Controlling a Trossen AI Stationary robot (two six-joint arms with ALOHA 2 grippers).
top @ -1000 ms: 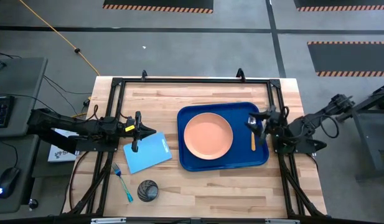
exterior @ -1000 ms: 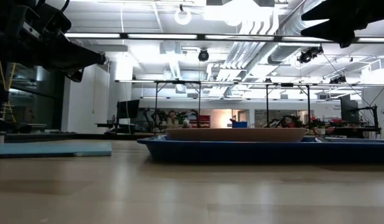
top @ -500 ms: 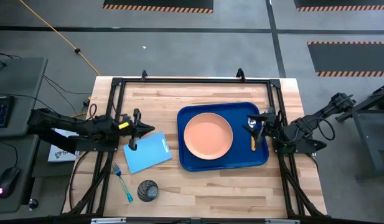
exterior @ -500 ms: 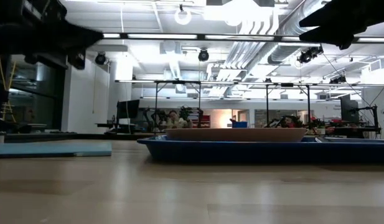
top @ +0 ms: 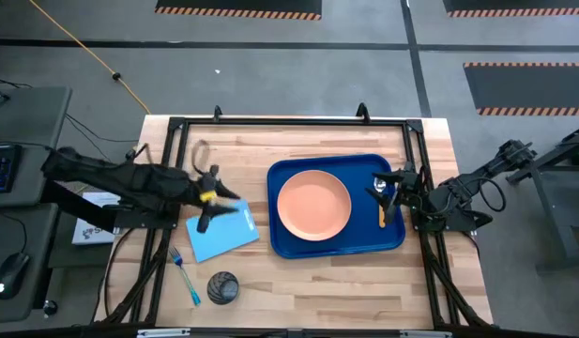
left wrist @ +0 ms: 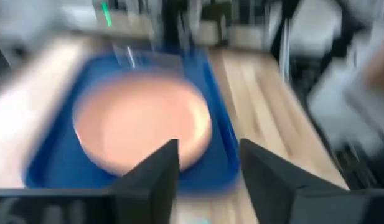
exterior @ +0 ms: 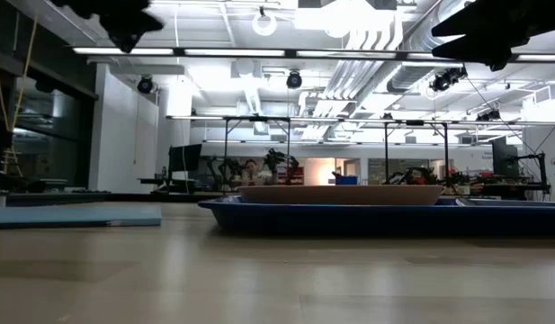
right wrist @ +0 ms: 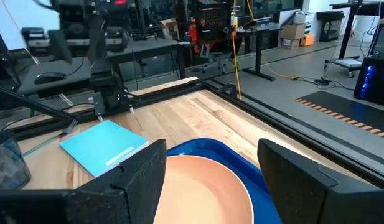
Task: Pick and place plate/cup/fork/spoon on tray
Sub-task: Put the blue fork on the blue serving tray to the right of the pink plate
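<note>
The fork (top: pixel 185 277) and the cup (top: pixel 222 287) are the two pieces not yet on the tray (top: pixel 291 242), both lying on the bare desk (top: pixel 317 282) at its near left corner, the cup just beside the fork's handle end. The fork's long axis runs slantwise, from the desk's left edge toward the near edge. Both sit nearer than the light-blue sheet (top: pixel 222 231), and the left gripper (top: pixel 209 208) hangs over that sheet's far edge, jaws spread with nothing between them, so the pieces lie nearward of it, a short way off. The plate (top: pixel 313 207) already rests on the left half of the tray, with the spoon (top: pixel 381 201) by the tray's right rim (handle pointing nearward). The right gripper (top: pixel 396 195) sits over that rim beside the spoon, jaws likewise spread and empty, well apart from fork and cup. I'd judge the left arm the natural one for either pick, the tray lying between the right arm and them.
</note>
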